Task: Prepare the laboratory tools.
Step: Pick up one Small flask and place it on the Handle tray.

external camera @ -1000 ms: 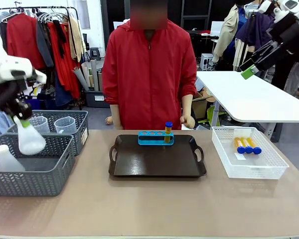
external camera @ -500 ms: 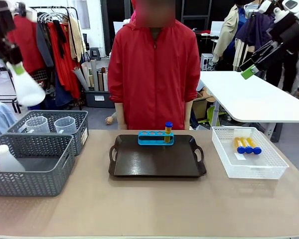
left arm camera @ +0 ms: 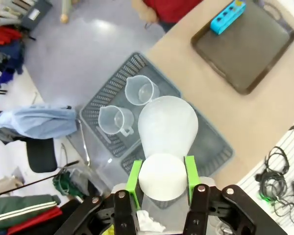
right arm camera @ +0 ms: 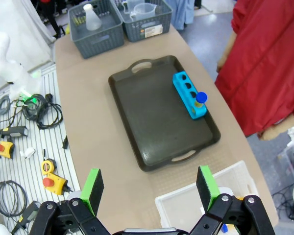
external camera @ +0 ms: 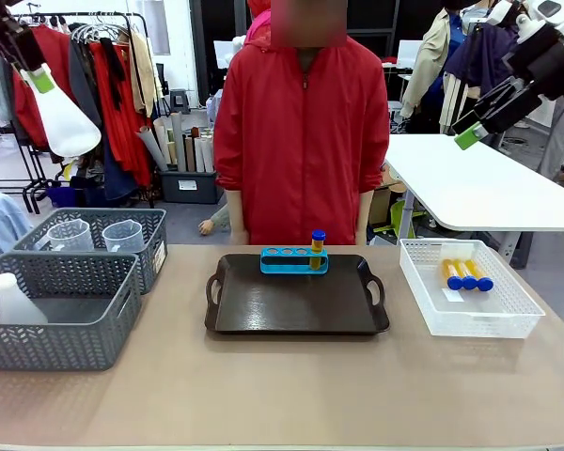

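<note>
Near basket (external camera: pixel 66 329): second flask (external camera: pixel 14 301), base hidden by the wall. Tray (external camera: pixel 296 315): one tube (external camera: pixel 318 246) in rack (external camera: pixel 287 261). White basket (external camera: pixel 470 324): three tubes (external camera: pixel 465 274). Left gripper (left arm camera: pixel 161 174), arm cut off, clamps flask (left arm camera: pixel 166 127) neck, high above the baskets. Right gripper (right arm camera: pixel 149 188) spread, empty.

Cut-offs and occlusions — quick pass
Left gripper (external camera: pixel 38 78) runs off the front view's top-left corner; from its wrist, the clamped conical flask (left arm camera: pixel 167 129) covers most of a grey basket (left arm camera: pixel 213 147) — white basket (right arm camera: pixel 181 205) half-hidden behind right gripper (right arm camera: pixel 149 182).
</note>
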`<state>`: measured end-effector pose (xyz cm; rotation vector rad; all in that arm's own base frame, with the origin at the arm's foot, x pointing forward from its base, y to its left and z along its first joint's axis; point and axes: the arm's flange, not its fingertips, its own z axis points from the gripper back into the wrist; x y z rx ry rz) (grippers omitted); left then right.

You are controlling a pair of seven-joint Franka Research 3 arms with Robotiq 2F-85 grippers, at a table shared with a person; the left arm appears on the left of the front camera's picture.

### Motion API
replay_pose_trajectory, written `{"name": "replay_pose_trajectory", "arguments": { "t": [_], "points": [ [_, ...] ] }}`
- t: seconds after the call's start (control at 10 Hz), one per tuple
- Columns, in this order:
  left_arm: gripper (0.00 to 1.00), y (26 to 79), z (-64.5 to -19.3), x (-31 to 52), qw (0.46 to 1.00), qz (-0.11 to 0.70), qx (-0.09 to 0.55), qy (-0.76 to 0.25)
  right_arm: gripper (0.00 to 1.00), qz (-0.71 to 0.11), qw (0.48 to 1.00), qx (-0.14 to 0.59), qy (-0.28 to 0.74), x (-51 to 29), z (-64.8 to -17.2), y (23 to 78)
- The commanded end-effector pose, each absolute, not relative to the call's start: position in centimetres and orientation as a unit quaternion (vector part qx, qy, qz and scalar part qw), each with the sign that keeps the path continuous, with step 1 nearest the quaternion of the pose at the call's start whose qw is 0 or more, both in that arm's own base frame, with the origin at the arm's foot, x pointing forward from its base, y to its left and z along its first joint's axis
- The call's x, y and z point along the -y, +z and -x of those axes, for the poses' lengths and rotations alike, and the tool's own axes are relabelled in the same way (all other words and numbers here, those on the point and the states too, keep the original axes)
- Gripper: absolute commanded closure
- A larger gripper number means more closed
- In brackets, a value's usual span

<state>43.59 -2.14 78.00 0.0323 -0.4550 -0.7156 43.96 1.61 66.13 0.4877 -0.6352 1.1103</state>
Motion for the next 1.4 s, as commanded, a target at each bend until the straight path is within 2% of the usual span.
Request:
{"name": "replay_pose_trajectory", "arguments": {
  "t": [0.0, 0.5, 1.0, 1.3],
  "points": [
    [1.0, 77.2, -43.5, 2.2, 0.918, -0.029, 0.213, -0.334, 0.0, -0.226, 0.772, 0.294, 0.517, -1.7, -43.8, 66.2],
    [1.0, 77.4, -43.9, 2.2, 0.915, -0.021, 0.213, -0.343, 0.0, -0.226, 0.772, 0.294, 0.517, -1.7, -43.8, 66.2],
    [1.0, 83.9, -42.1, 13.3, 0.848, -0.006, 0.233, -0.475, 0.0, -0.226, 0.772, 0.294, 0.517, -1.7, -43.8, 66.2],
    [1.0, 84.5, -40.1, 22.0, 0.794, 0.022, 0.249, -0.554, 0.0, -0.226, 0.772, 0.294, 0.517, -1.7, -43.8, 66.2]
  ]
}}
